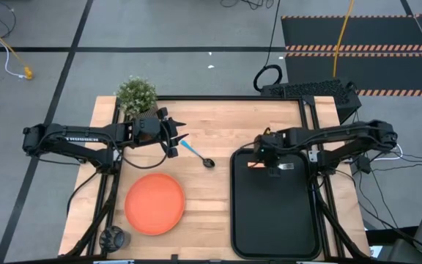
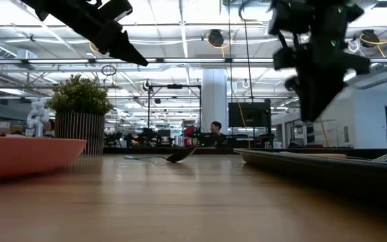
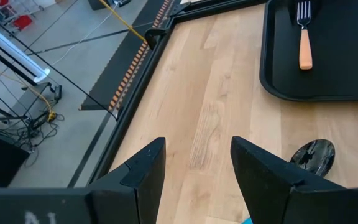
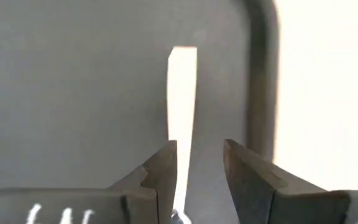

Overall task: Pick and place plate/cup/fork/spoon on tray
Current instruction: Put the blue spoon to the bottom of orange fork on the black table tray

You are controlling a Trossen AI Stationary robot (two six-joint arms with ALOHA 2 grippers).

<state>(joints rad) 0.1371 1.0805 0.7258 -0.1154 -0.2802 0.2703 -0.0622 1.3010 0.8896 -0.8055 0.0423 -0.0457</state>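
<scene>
The black tray [image 1: 275, 213] lies at the table's right. The fork [image 1: 269, 166] lies flat on the tray's far end and also shows in the left wrist view [image 3: 304, 43]. My right gripper [image 1: 259, 155] hangs open above the fork's orange handle [image 4: 182, 93], with a finger to either side, raised clear of it in the low view [image 2: 308, 114]. The spoon [image 1: 198, 155] lies on the wood, its bowl [image 3: 312, 155] toward the tray. My left gripper [image 1: 177, 139] is open and raised beside the spoon's blue handle end. The orange plate [image 1: 154, 203] and the dark cup [image 1: 113, 237] sit near left.
A grey pot with a green plant [image 1: 136, 95] stands at the table's far left corner, just behind my left gripper. Bare wood lies between the plate and the tray. The tray's near part [image 1: 273, 235] is bare.
</scene>
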